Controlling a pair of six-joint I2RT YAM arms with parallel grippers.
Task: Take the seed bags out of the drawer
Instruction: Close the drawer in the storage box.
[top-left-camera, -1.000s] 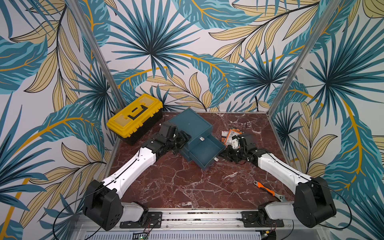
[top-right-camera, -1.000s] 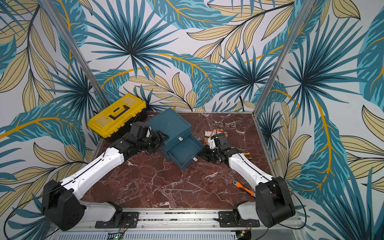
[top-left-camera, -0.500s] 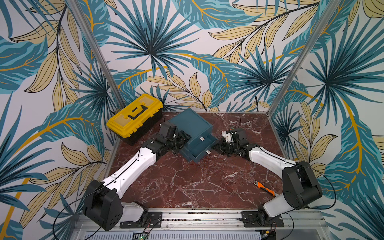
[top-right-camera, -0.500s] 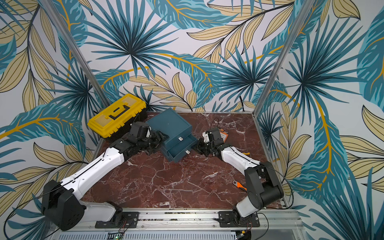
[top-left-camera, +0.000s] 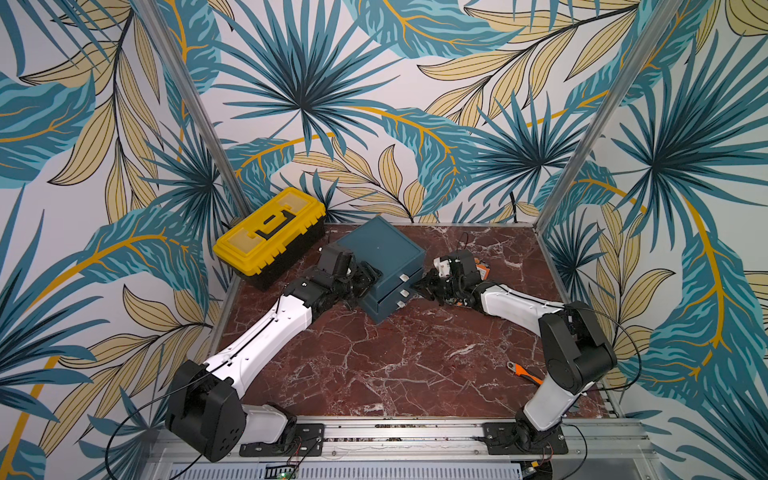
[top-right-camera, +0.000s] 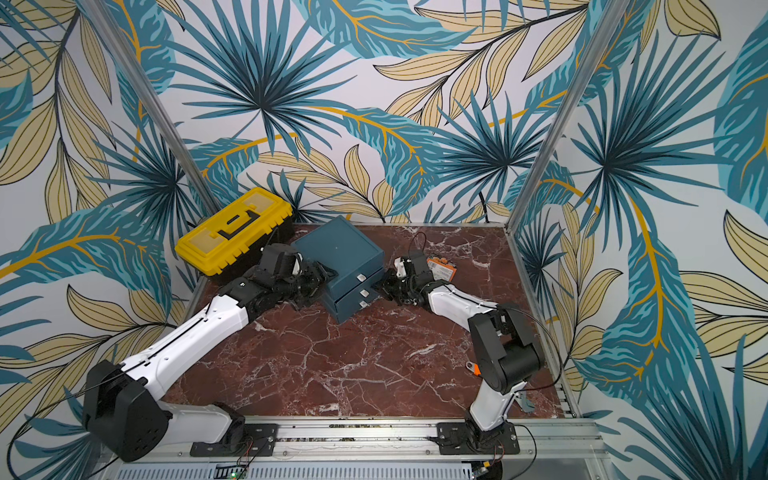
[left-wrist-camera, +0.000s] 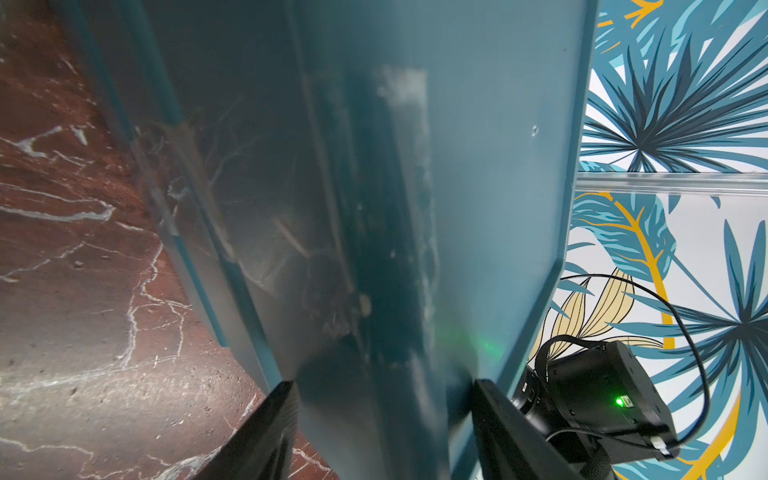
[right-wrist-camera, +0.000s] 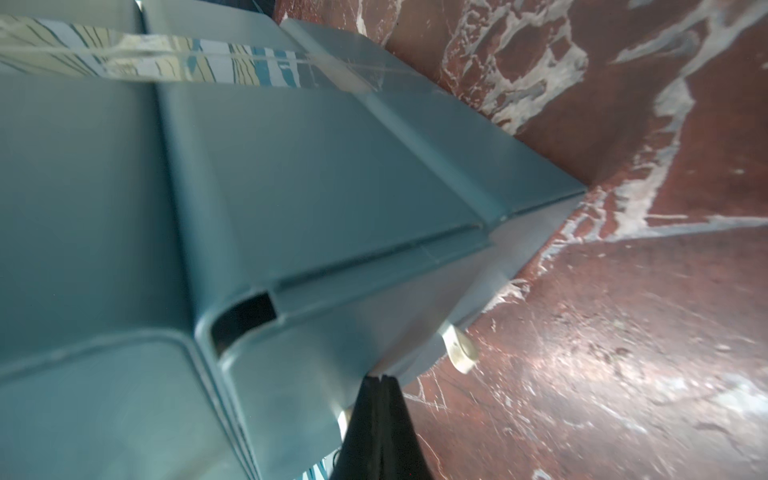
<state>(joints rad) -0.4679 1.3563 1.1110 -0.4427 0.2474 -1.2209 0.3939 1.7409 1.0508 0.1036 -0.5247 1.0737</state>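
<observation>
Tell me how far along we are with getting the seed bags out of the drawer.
Done: seed bags lie on the table behind the right arm, outside the cabinet. In hand: the left hand clamps the cabinet's side; the right hand, shut and empty, sits at a drawer front. Two drawers look pushed in; the middle one still sticks out a little. Left: I cannot see inside, so check whether any bags remain.

The seed bags (top-right-camera: 442, 266) lie mostly hidden behind the right arm (top-right-camera: 457, 301); their print is unreadable.
</observation>
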